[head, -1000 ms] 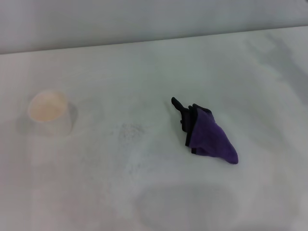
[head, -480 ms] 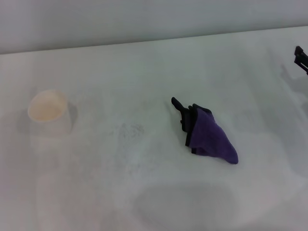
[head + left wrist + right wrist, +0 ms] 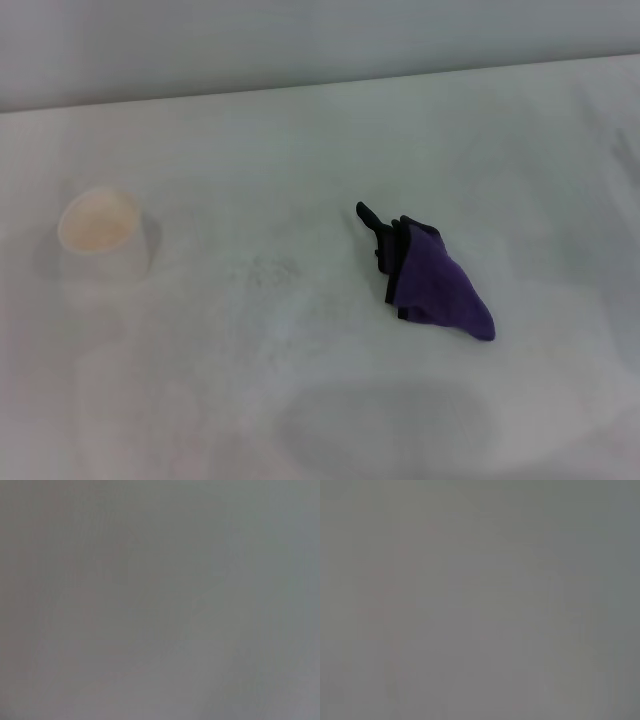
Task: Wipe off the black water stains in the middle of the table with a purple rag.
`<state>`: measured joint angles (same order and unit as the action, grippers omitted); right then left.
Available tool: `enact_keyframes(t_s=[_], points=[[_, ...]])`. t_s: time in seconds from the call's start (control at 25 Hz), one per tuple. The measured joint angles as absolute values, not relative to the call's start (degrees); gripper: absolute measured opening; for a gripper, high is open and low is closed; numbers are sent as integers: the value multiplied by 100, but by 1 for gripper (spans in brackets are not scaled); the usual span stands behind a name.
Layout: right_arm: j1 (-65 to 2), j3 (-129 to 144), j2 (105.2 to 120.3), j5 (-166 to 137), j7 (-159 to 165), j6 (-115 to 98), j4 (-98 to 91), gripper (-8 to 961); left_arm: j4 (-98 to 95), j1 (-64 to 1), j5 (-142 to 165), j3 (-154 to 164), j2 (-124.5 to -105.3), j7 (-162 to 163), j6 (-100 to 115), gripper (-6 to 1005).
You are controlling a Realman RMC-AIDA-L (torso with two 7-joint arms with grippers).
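Neither gripper appears in any view, so their fingers' state cannot be told. A crumpled purple rag (image 3: 438,283) with black trim lies near the middle of a white table (image 3: 300,140). A white cup (image 3: 103,233) stands well apart on the robot's left. Both wrist views show only featureless grey.

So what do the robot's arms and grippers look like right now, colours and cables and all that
Neither arm nor gripper appears in any current view. The head view shows only the table, the purple rag and a white cup; both wrist views are blank grey. Their appearance can't be described.
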<state>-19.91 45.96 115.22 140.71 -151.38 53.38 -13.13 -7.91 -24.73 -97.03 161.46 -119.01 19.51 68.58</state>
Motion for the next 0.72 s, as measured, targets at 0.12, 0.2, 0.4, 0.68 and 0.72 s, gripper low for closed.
enact_keyframes(t_s=[0.12,0.2,0.4,0.68,0.72], points=[[-1998,4527,11522,14072,-15148,5472,-1236,876,-798,-2536,-9704,16145,-11900,1951,6819,890],[-1984,4526,11523,14072,-15148,5592,-1199,876,-801,-2571,-9704,16146,-11901,1951,6819,890],[-1963,4503,11521,14072,-15129,5765,-1116,876,-790,-2679,-9795,16145,-11901,2056,6802,891],[-1990,4355,11525,14072,-15128,5867,-964,876,-791,-2798,-9844,16145,-11901,2078,6781,891],[-1993,4354,11525,14072,-15126,5872,-950,876,-791,-2815,-9844,16146,-11900,2078,6760,891]])
